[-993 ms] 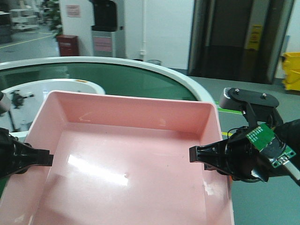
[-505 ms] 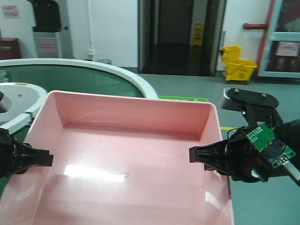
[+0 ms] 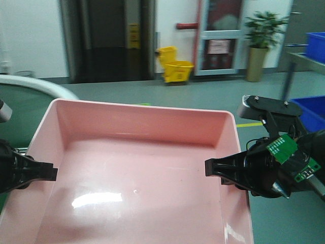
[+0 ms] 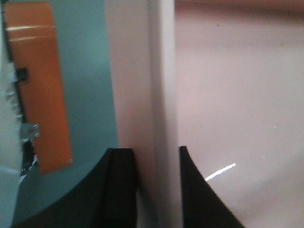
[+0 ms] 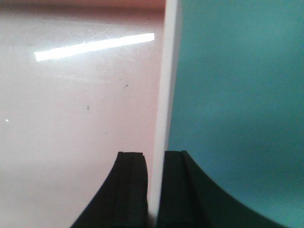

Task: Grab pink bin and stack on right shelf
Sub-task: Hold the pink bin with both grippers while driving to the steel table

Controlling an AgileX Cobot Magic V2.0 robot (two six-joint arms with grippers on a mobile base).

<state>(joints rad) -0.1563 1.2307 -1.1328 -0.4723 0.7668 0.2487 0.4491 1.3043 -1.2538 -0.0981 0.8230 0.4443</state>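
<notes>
The pink bin (image 3: 137, 173) fills the lower front view, held off the ground between both arms. My left gripper (image 3: 50, 172) is shut on its left wall; in the left wrist view the black fingers (image 4: 121, 180) straddle the pale rim of the bin (image 4: 228, 85). My right gripper (image 3: 212, 166) is shut on the right wall, and in the right wrist view that gripper (image 5: 154, 156) pinches the thin rim of the bin (image 5: 71, 104). A grey steel ledge (image 3: 304, 57) shows at the far right edge; I cannot tell if it is the right shelf.
A yellow mop bucket (image 3: 175, 66) and a potted plant (image 3: 260, 46) stand by the far wall. One blue crate (image 3: 311, 109) sits low at the right, another blue crate (image 3: 316, 43) on the steel ledge. The conveyor's white rim (image 3: 30, 84) curves at the left.
The whole view has swung to the right: the green conveyor slid off to the left, and the plant and blue crates came in. Both grippers keep their hold on the bin.
</notes>
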